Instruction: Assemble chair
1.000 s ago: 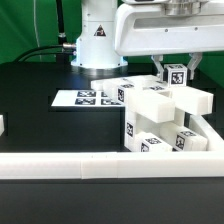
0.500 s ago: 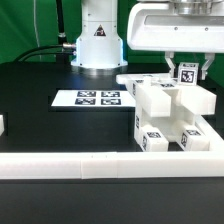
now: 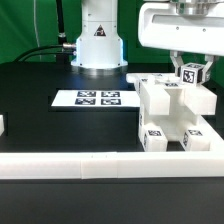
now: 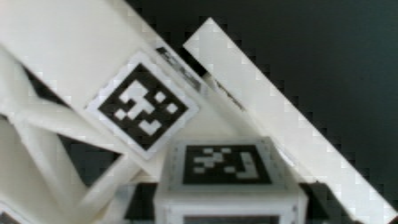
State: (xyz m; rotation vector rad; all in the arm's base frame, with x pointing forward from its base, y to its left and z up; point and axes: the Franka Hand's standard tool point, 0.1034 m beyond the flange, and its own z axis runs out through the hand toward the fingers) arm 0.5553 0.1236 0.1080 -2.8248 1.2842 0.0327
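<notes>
The partly joined white chair (image 3: 170, 112) stands at the exterior view's right, inside the corner of the border rail. My gripper (image 3: 190, 72) hangs over its upper right part, shut on a small white tagged chair post (image 3: 189, 73) that rests against the chair's top. In the wrist view the post's tagged top (image 4: 228, 165) sits between my dark fingers (image 4: 146, 198). A cross-braced chair side with a tag (image 4: 143, 100) lies just beyond it. Whether the post is seated in the chair is hidden.
The marker board (image 3: 98, 98) lies flat at the middle of the black table. The long low white border rail (image 3: 90, 166) runs along the front and turns up at the right (image 3: 214, 135). The arm's base (image 3: 98, 40) stands at the back. A small white piece (image 3: 2, 124) sits at the left edge.
My gripper has moved toward the exterior view's right with the post in it. The chair assembly has shifted the same way, closer to the right rail.
</notes>
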